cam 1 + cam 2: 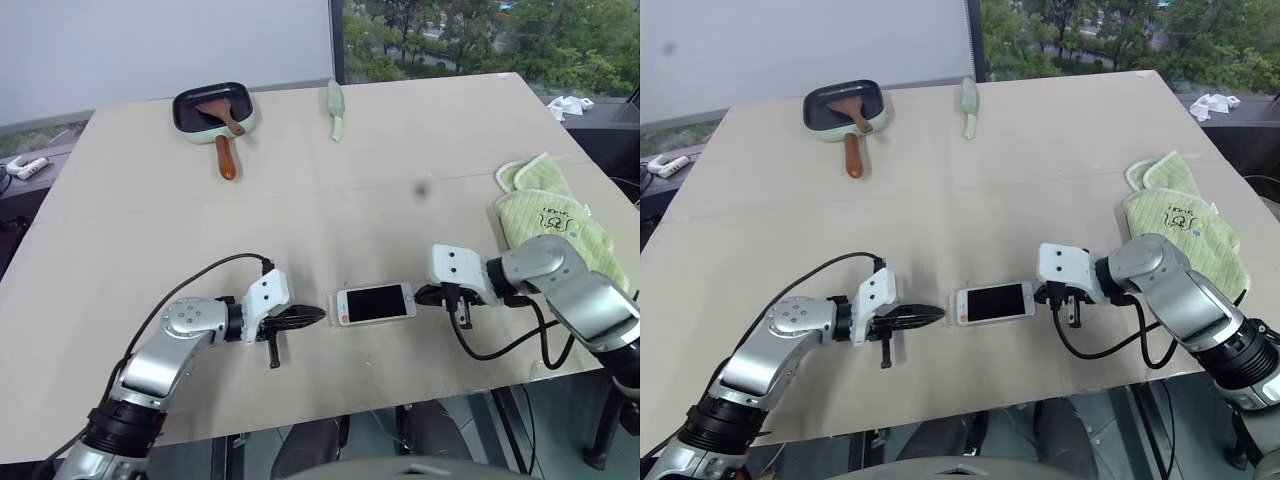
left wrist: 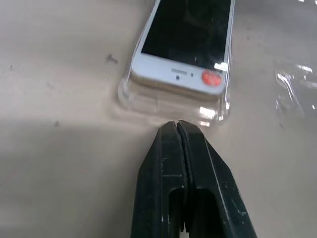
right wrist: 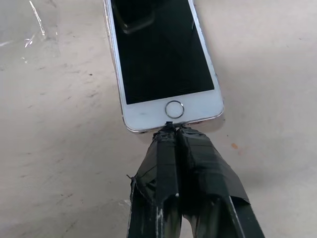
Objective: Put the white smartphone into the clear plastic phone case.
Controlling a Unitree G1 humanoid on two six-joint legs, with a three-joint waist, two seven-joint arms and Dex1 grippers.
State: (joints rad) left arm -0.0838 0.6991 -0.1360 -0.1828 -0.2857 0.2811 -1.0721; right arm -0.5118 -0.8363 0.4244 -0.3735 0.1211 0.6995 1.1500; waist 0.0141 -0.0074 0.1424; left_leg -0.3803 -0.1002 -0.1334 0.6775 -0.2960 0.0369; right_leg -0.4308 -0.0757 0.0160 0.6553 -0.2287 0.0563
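Seating the white smartphone (image 1: pixel 376 303) fully into the clear plastic phone case (image 2: pixel 148 101) is the step in hand, and it looks close to done but not finished. The phone lies screen-up near the front edge of the table (image 1: pixel 400 180), at about six o'clock of the tabletop, its long side running between the two arms. In the left wrist view the case's clear rim shows around the end that bears the reddish mark, and that end seems to ride a little high above the shell's floor.

The left gripper (image 1: pixel 312 316) is clenched on nothing, its tip just beside the case at the phone's nine o'clock end. The right gripper (image 1: pixel 425 296) is likewise clenched and empty, its tip touching or almost touching the home-button end at three o'clock.

To do this well, I judge that the closed tips should work as pushers: one steadies the shell while the other presses the raised end down and inward. Pressure should be gentle and square, because a thin shell on a smooth tabletop is likely to slide or flex away. Pushing from both ends at once may buckle the case rather than seat the phone.
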